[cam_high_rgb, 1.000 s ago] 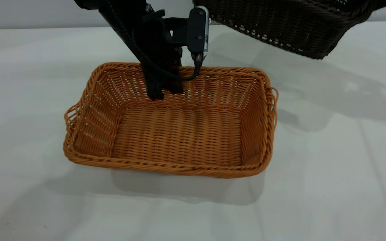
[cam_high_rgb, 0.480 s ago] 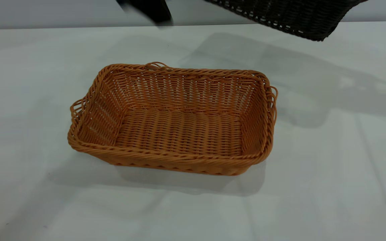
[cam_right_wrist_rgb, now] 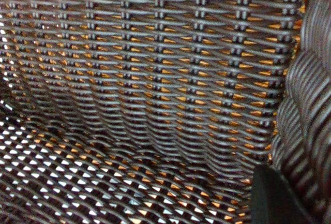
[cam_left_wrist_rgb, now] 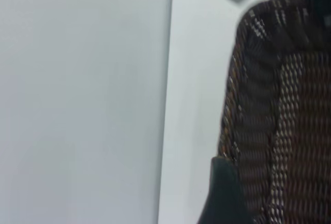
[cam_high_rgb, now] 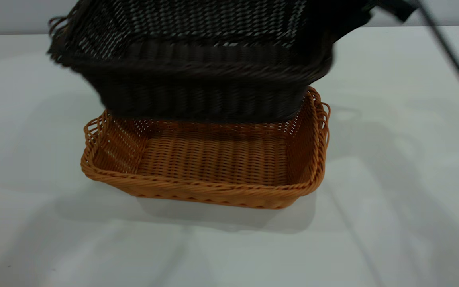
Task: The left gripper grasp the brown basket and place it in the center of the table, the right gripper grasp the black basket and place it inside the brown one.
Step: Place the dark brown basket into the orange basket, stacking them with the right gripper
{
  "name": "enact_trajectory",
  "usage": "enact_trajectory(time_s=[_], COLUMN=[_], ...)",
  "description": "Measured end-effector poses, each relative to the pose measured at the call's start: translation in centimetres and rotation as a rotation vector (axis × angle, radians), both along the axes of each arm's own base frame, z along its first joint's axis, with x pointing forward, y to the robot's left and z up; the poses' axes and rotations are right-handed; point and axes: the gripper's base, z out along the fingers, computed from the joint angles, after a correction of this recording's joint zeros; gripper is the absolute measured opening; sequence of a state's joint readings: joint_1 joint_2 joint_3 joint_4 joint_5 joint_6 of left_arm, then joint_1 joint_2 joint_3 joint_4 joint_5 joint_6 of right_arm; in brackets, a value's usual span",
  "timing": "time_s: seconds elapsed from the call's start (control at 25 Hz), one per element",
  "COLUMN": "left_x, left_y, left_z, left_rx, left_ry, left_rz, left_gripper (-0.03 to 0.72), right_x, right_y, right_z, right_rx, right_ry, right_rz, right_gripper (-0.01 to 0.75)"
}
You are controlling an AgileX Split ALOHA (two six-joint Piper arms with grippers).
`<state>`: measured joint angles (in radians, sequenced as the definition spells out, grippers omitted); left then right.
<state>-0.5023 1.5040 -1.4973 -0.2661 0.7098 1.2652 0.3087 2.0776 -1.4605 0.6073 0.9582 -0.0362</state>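
The black basket (cam_high_rgb: 197,67) hangs tilted in the air directly over the far half of the brown basket (cam_high_rgb: 209,163), which sits flat on the white table (cam_high_rgb: 393,179). The right tool's finger (cam_right_wrist_rgb: 276,198) shows beside the black basket's braided rim, orange showing through the weave beneath it; the tool is clamped on the rim. The left tool's finger is in sight.
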Motion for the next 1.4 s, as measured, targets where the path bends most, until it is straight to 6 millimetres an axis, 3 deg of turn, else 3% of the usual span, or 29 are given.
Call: enact_trajectory(time_s=[0.16,0.28,0.84,1.4], left_x=[-0.1,-0.1,-0.1,-0.2], left_y=[0.1,0.1,0.1,0.1], left_z=[0.1,0.2,0.1,0.1], left_rx=[0.0,-0.001,0.0,0.002], left_ry=[-0.004,-0.003,-0.003,0.0], left_rz=[0.001,0.002,0.002,0.001], left_gripper=[0.466,0.466,0.466,0.466], right_x=[-0.7,-0.9,-1.9,-1.4], right_y=[2.1,2.5,1.6,1.0], right_z=[-1.9,-2.2,-2.3,-3.5], right_rx=[-0.019,-0.022,-0.11,-0.19], right_ry=[0.045,0.066,0.156,0.146], right_rz=[0.027,0.013,0.07,0.043], right_gripper=[0.082,0.082,0.083,0.085])
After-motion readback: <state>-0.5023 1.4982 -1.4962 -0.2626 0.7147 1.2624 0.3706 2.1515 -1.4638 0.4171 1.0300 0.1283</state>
